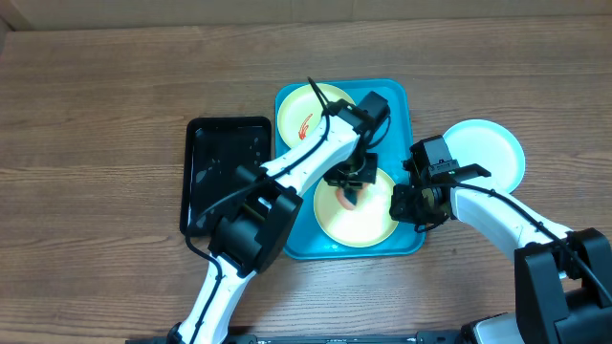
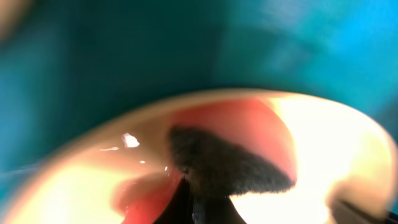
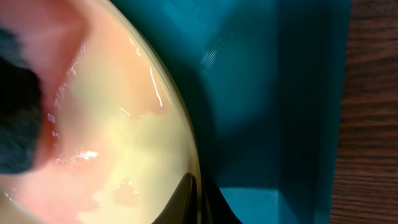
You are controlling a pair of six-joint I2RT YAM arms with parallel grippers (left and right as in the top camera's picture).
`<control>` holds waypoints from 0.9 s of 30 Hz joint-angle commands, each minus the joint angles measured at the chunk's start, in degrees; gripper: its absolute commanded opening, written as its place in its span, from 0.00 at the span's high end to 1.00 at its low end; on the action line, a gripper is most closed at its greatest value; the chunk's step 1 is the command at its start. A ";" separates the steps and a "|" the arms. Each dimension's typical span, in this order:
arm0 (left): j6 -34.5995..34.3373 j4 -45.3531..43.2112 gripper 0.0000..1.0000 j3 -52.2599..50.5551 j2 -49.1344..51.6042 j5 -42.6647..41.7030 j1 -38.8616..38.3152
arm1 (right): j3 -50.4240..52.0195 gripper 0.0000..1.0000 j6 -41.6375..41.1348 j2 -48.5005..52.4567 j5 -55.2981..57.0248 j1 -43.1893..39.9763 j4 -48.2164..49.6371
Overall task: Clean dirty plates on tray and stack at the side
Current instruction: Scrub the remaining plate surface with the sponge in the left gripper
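Observation:
The turquoise tray (image 1: pixel 409 115) holds two pale yellow-green plates. The far plate (image 1: pixel 298 113) has a red smear. The near plate (image 1: pixel 368 222) has a spread red smear around its middle. My left gripper (image 1: pixel 352 183) is shut on a dark sponge (image 2: pixel 224 165) that presses on the near plate (image 2: pixel 323 143). My right gripper (image 1: pixel 402 204) is shut on that plate's right rim (image 3: pixel 186 155), one finger inside and one outside. The light blue plate (image 1: pixel 492 153) lies on the table right of the tray, with no smear showing.
A narrower black tray (image 1: pixel 225 172) lies left of the turquoise tray. The tray's wall (image 3: pixel 311 124) stands close to my right gripper, with wooden table (image 3: pixel 373 93) beyond it.

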State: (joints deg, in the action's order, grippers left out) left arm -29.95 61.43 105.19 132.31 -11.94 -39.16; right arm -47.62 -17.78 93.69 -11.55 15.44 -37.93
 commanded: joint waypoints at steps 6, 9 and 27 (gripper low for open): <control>3.61 4.98 0.96 -2.82 2.29 -12.85 -4.44 | 0.74 0.96 1.29 0.63 2.29 0.31 -0.28; 3.58 7.72 0.96 -2.82 2.29 -10.29 -3.56 | 0.74 0.96 1.29 0.63 2.29 0.31 -0.35; -8.31 13.35 0.96 2.25 1.79 18.58 -0.07 | 0.74 0.96 1.29 0.63 2.29 0.31 -0.31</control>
State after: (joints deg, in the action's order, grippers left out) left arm -34.61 75.59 104.81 132.55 -5.17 -41.34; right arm -47.62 -17.72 93.60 -11.79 15.46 -37.93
